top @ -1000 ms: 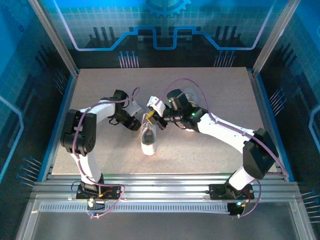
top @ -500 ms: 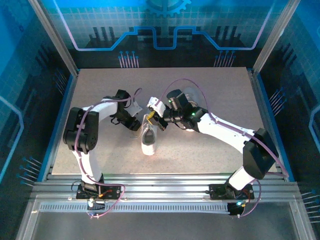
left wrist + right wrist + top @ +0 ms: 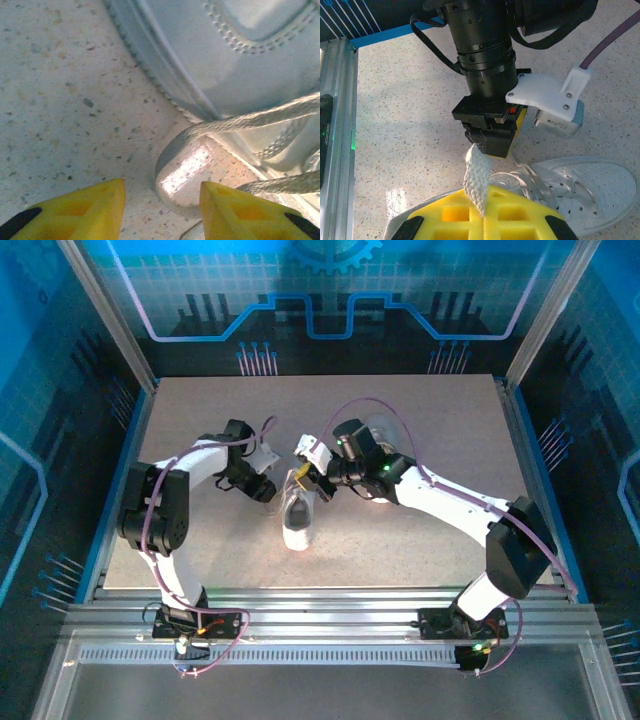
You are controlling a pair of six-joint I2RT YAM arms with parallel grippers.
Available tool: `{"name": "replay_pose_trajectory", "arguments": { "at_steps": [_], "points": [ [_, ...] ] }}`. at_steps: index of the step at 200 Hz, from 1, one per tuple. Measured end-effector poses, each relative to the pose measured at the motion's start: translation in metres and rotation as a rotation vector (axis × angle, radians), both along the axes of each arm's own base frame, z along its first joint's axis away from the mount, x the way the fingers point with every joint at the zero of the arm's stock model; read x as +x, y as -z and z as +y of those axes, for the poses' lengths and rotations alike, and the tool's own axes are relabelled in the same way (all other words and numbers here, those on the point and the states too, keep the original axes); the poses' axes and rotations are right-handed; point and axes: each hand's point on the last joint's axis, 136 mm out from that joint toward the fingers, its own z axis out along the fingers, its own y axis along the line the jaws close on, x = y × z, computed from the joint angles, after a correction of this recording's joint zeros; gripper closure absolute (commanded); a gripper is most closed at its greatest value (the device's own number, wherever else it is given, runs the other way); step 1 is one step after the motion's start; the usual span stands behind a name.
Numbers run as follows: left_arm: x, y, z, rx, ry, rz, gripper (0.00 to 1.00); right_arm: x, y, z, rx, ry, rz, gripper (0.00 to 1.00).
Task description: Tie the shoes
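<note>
Two yellow fingers (image 3: 535,212) of the right gripper (image 3: 481,206) are pressed together, and a flat white woven lace end (image 3: 476,175) is pinched in the seam between them. It rises out of the grip toward the black wrist of the left arm (image 3: 482,65), which is seen just beyond. Just to the right of that grip, a white low-top sneaker (image 3: 592,192) with a perforated upper and a tangle of pale laces is laid on the speckled beige table (image 3: 395,115)

The left gripper (image 3: 162,202) is held partly open. Its two yellow fingertips (image 3: 85,207) are set apart low over the table, with a bend of pale lace showing in the gap and nothing clamped between them. Just ahead of the tips a loop of pale lace (image 3: 235,122) is draped across the side of the sneaker, whose stitched upper and ribbed sole edge are seen close up. Whether the right-hand fingertip is touching a lace cannot be told

From above, both grippers are brought together at the far end of the sneaker, near the middle of the table. The left one is placed just to its left and the right one just over it. A second pale rounded shape (image 3: 385,430) is lying behind the right arm, largely hidden by it, so its kind cannot be told
</note>
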Motion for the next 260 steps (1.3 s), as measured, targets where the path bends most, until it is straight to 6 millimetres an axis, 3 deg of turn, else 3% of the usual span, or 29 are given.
{"name": "replay_pose_trajectory", "arguments": {
  "at_steps": [55,63,85,121,138,153,197,232,260],
  "points": [
    [-0.002,0.019,0.004,0.088,-0.029,0.042,0.63,0.000,0.002,-0.001,-0.008,0.006,0.003,1.00],
    [-0.002,0.019,0.005,0.093,-0.039,0.045,0.68,0.000,0.001,-0.001,-0.008,0.006,0.003,1.00],
    [0.003,0.020,0.012,0.128,-0.072,0.031,1.00,0.001,0.001,-0.001,-0.007,0.007,0.002,1.00],
    [0.003,0.013,0.030,0.089,-0.193,0.036,1.00,0.003,-0.006,-0.001,-0.007,0.017,0.016,1.00],
    [0.004,-0.005,0.044,0.026,-0.284,0.000,1.00,0.007,-0.013,0.000,-0.007,0.025,0.024,1.00],
    [0.009,-0.034,0.055,-0.032,-0.353,-0.080,1.00,0.009,-0.016,0.000,-0.009,0.032,0.030,1.00],
    [0.019,-0.125,0.048,-0.205,-0.403,-0.374,1.00,0.009,-0.013,-0.002,-0.033,0.047,0.059,1.00],
    [0.008,-0.161,0.054,-0.320,-0.478,-0.528,1.00,0.010,-0.012,-0.003,-0.049,0.061,0.074,1.00],
    [-0.010,-0.181,0.046,-0.436,-0.483,-0.620,1.00,0.011,-0.007,-0.003,-0.066,0.071,0.097,1.00]
  ]
}}
